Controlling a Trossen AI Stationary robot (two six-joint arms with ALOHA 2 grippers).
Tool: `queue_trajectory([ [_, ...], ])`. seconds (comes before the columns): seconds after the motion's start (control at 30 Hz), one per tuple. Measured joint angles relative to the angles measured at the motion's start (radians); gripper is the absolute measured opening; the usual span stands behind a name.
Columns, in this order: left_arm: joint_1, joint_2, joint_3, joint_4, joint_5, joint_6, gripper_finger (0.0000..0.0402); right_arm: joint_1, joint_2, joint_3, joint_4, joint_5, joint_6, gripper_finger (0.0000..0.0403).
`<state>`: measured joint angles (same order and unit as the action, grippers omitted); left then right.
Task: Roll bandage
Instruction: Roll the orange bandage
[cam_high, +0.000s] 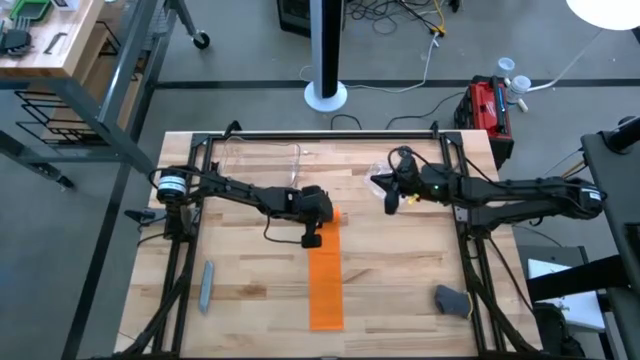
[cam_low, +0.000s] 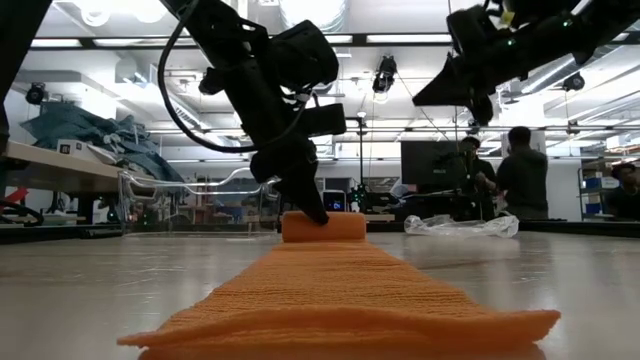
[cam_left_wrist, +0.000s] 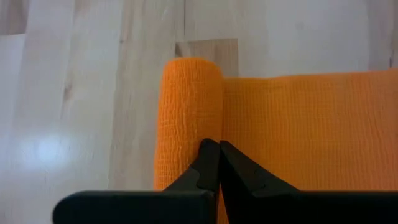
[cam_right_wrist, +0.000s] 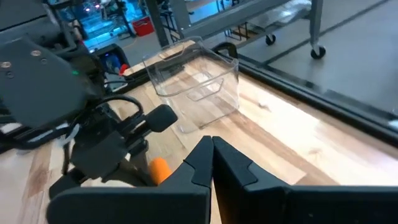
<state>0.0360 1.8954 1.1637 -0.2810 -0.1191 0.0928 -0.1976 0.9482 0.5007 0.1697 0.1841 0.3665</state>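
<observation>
The orange bandage (cam_high: 326, 285) lies as a long flat strip running toward the near edge of the wooden table (cam_high: 250, 270). Its far end is wound into a small roll (cam_left_wrist: 189, 115), which rests on the table and also shows in the low view as the roll (cam_low: 335, 228). My left gripper (cam_left_wrist: 219, 148) is shut, with its tips at the roll. My right gripper (cam_right_wrist: 211, 144) is shut and empty. It hangs well above the table to the right of the roll, seen as the right gripper (cam_low: 470, 100) in the low view. My left gripper touches the bandage with its shut fingertips at the crease (cam_left_wrist: 221, 132) where the roll meets the flat strip, near the roll's left end. The fingers (cam_low: 305, 195) slant down from the table's left. Roll and strip both lie on the table.
A clear plastic box (cam_right_wrist: 196, 81) stands at the far side. Crinkled clear wrap (cam_low: 462, 225) lies at the far right. A grey bar (cam_high: 206, 285) lies near the left edge and a dark grey object (cam_high: 452, 298) near the right. People stand in the room beyond.
</observation>
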Motion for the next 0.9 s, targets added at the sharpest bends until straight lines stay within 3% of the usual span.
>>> queue_trajectory([
  [0.17,0.000,0.000,-0.001,0.000,0.010,0.006,0.0000,-0.021,0.072,0.000,-0.001,-0.001,0.062,0.0000],
  [0.3,-0.001,0.000,-0.001,-0.005,0.086,0.035,0.0000,-0.042,0.125,0.000,0.006,-0.007,0.088,0.0000],
  [0.6,-0.002,-0.036,-0.002,0.022,0.083,0.028,0.0000,-0.047,0.154,0.030,0.024,-0.037,0.078,0.0000],
  [0.9,-0.002,-0.053,-0.016,0.049,-0.071,-0.005,0.0000,-0.047,0.153,0.030,0.023,-0.034,0.061,0.0000],
])
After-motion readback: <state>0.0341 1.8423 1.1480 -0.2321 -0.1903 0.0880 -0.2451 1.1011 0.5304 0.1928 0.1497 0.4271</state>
